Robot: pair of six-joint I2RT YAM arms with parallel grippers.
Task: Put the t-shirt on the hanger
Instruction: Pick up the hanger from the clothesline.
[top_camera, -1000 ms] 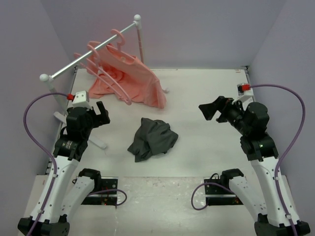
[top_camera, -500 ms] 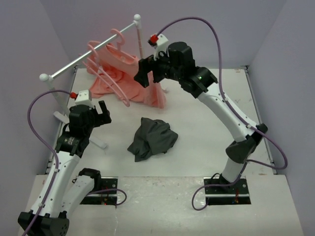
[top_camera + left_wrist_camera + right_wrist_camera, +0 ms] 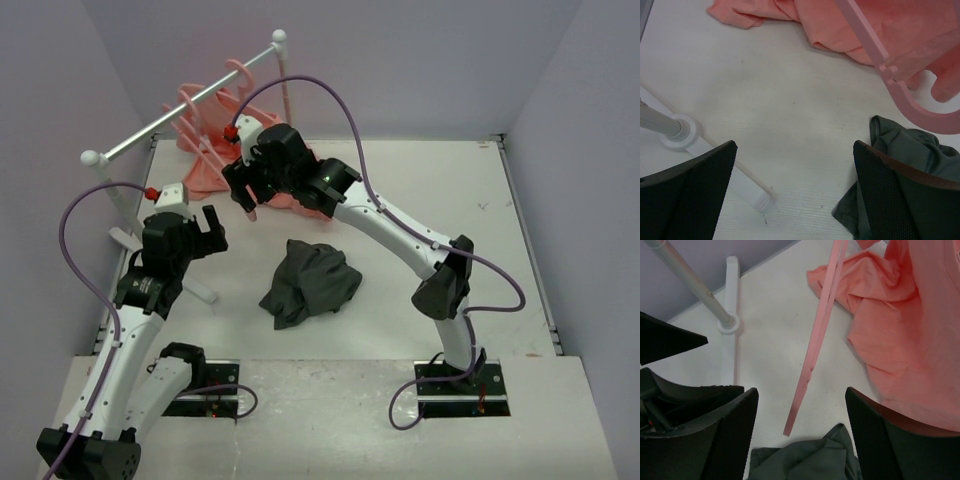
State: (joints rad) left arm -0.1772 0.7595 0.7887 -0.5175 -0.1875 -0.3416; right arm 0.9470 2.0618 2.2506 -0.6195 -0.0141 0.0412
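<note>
The t-shirt [image 3: 310,280] lies bunched up in the middle of the worktop [image 3: 440,180]. Your left gripper [image 3: 795,150] and right gripper [image 3: 801,390] both have their jaws spread wide, holding nothing. Bring the right one around the thin bar of the hanger [image 3: 816,345], then squeeze softly.

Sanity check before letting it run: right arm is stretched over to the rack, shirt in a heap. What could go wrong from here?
1. The right claw is open near the hanger, with the salmon garment right beside it; closing could pinch cloth too, or tug the other hangers.
2. The left claw, open, is close to the right one by the rack; the arms might collide.
3. The t-shirt lies crumpled, neck not visible; threading may be hard.
</note>
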